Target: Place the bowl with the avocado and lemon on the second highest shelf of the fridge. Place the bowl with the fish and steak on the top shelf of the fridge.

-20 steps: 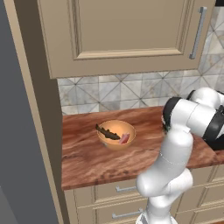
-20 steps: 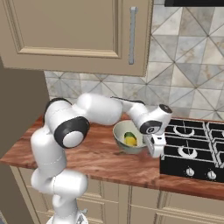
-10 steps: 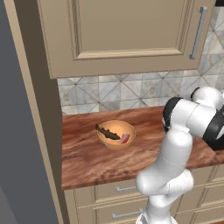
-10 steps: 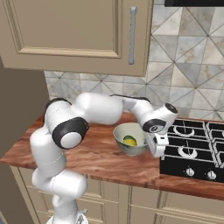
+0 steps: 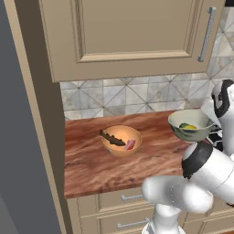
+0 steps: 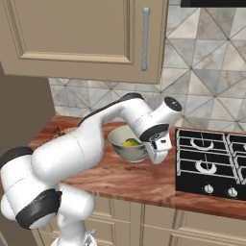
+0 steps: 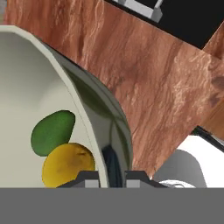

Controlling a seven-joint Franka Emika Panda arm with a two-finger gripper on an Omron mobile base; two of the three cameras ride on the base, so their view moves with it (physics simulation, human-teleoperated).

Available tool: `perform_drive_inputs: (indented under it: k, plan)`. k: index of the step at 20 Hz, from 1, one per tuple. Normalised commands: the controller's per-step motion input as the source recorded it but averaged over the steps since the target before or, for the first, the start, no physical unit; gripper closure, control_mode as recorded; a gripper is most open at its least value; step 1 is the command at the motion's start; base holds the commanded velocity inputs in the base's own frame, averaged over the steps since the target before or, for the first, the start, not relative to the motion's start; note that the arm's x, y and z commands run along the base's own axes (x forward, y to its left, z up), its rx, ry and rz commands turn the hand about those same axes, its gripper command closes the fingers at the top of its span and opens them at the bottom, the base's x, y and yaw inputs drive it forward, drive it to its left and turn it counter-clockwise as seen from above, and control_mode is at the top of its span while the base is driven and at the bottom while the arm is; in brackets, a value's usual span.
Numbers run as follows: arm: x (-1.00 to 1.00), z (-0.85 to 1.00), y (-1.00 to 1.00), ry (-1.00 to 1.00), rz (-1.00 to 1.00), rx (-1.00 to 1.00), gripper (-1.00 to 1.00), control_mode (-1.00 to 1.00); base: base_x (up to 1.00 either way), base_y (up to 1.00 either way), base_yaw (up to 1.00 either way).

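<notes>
My gripper point(image 6: 149, 147) is shut on the right rim of the pale bowl with the avocado and lemon point(image 6: 126, 145), and holds it a little above the counter. The bowl point(image 7: 30, 87) has one finger inside its wall and one outside, with the avocado point(image 7: 52, 131) and the lemon point(image 7: 68, 164) lying together at its bottom. The left base view has the bowl point(image 5: 189, 126) hanging above the counter's right part. The orange-tan bowl with the fish and steak point(image 5: 121, 140) rests on the counter to its left, holding the dark fish point(image 5: 111, 138) and the steak point(image 5: 130, 145). The fridge's grey side point(image 5: 18, 146) fills the far left; its shelves are out of view.
A black stove point(image 6: 211, 163) lies on the wooden counter point(image 6: 144, 180) right of the held bowl. Beige wall cabinets point(image 5: 132, 32) with bar handles point(image 6: 145, 38) hang low above the counter. A tall beige panel point(image 5: 43, 137) stands between counter and fridge.
The gripper has shut on the pale bowl's rim and lifted it up and to the left off the counter. The arm has folded, its elbow now low in front.
</notes>
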Motion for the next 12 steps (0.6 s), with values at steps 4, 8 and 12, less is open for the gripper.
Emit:
perform_drive_inputs:
  k: [4,8,12]
  plan:
    - [-0.74,0.99,1.00,-0.25,0.03,-0.05,1.00,-1.00,0.00,0.00,0.00]
    - [-0.80,0.51,1.00,-0.14,0.00,0.06,1.00,-1.00,0.00,0.00,0.00]
    - [-0.94,0.42,0.99,-0.01,0.01,0.26,1.00,-1.00,0.00,0.00,0.00]
